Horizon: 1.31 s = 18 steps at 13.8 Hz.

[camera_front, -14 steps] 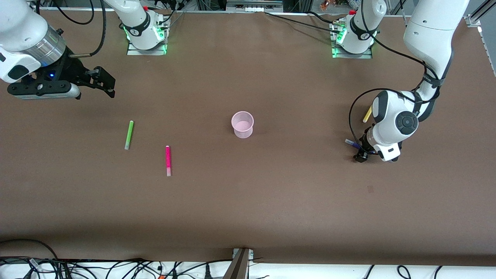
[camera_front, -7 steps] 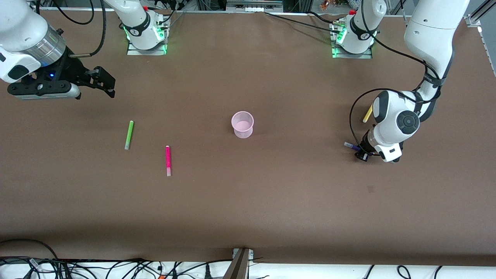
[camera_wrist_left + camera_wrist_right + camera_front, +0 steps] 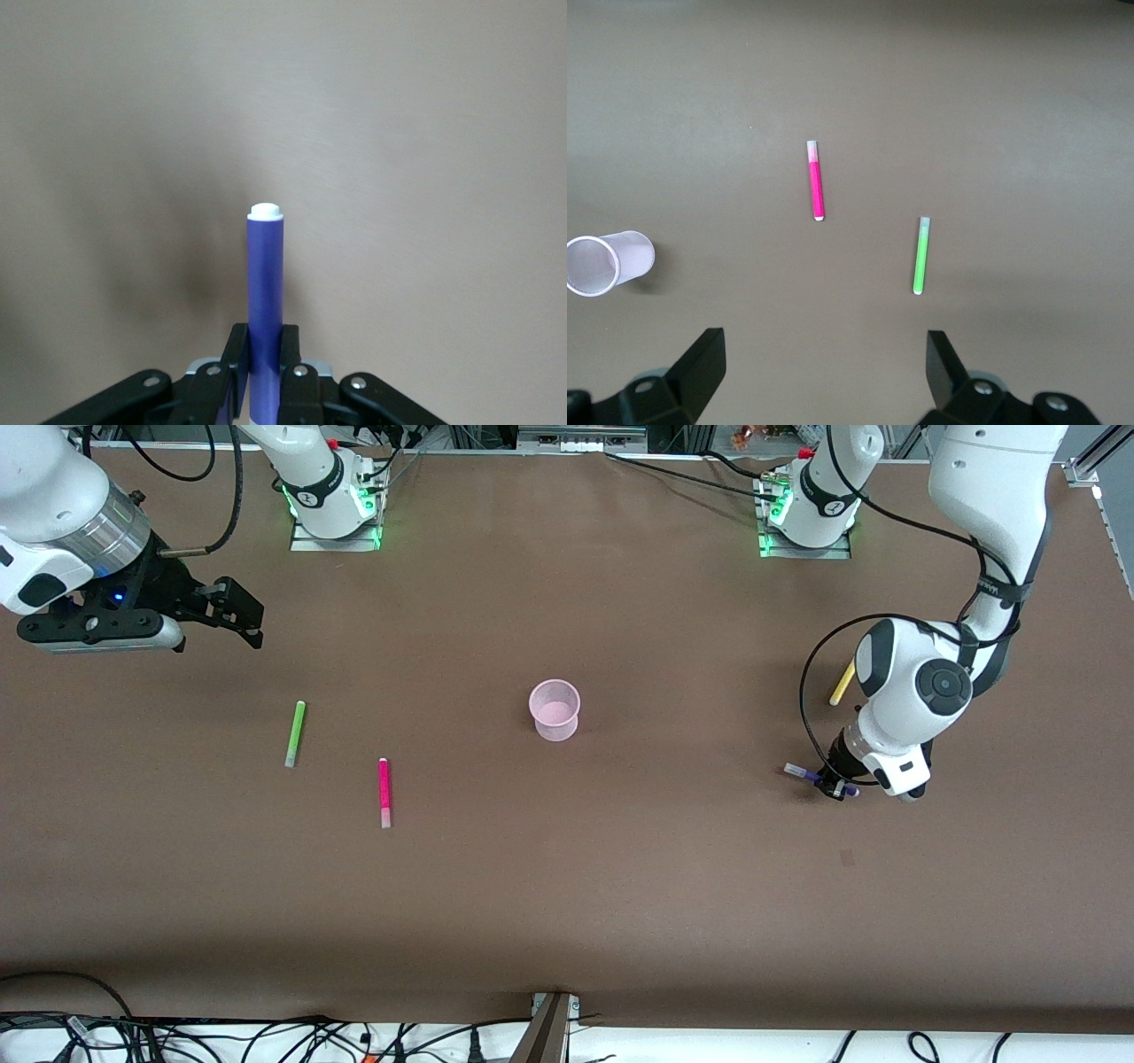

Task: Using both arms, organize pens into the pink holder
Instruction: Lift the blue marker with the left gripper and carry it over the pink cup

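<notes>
A wide table [image 3: 567, 886] covered in matte brown sheeting fills nearly the whole front view under even overhead light. Black cables [image 3: 221, 1038] tangle along a white strip at its near edge, where a metal bracket [image 3: 551, 1020] juts up. Metal framing [image 3: 580, 437] runs along the table's farthest edge.

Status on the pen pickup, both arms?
Left gripper shut on purple pen, low at the table. Right gripper open, waiting above its end. Green, magenta, yellow pens lying loose. Pink holder empty, nothing blocking.
</notes>
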Each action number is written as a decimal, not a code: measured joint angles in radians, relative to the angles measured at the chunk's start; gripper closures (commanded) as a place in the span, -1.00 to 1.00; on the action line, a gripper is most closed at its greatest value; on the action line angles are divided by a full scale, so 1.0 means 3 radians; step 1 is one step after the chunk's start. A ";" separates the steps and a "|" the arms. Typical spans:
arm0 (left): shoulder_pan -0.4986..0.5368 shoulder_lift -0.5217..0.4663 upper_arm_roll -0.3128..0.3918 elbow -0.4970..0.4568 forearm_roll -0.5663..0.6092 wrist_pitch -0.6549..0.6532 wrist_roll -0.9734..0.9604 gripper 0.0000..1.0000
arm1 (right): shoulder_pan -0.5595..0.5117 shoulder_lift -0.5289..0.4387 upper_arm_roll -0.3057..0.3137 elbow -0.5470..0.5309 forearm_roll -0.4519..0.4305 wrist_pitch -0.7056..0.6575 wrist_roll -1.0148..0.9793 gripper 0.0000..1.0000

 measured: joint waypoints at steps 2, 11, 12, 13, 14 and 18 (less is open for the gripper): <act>-0.0161 -0.0204 -0.0008 0.0111 0.0000 -0.0166 -0.0031 1.00 | 0.0000 0.0000 0.0000 0.0000 0.0000 0.0000 0.0000 -1.00; -0.1512 -0.0481 -0.0045 0.0819 0.0838 -0.1254 -0.1913 1.00 | 0.0001 0.0000 0.0000 0.0000 0.0000 -0.0002 0.0000 -1.00; -0.1659 -0.0446 -0.0045 0.0842 0.0971 -0.1255 -0.2123 1.00 | 0.0001 0.0000 0.0000 0.0000 0.0000 -0.0008 0.0000 -1.00; -0.1800 -0.0392 -0.0044 0.0876 0.1130 -0.1262 -0.2312 1.00 | 0.0001 0.0000 0.0000 0.0000 0.0000 -0.0026 0.0000 -1.00; -0.1934 -0.0325 -0.0045 0.0926 0.1299 -0.1300 -0.2481 1.00 | 0.0001 0.0001 0.0000 0.0000 0.0000 -0.0048 0.0000 -1.00; -0.2420 0.0091 -0.0041 0.1184 0.2047 -0.1525 -0.3109 1.00 | 0.0001 0.0115 0.0000 -0.0020 -0.0006 -0.0069 0.0000 -1.00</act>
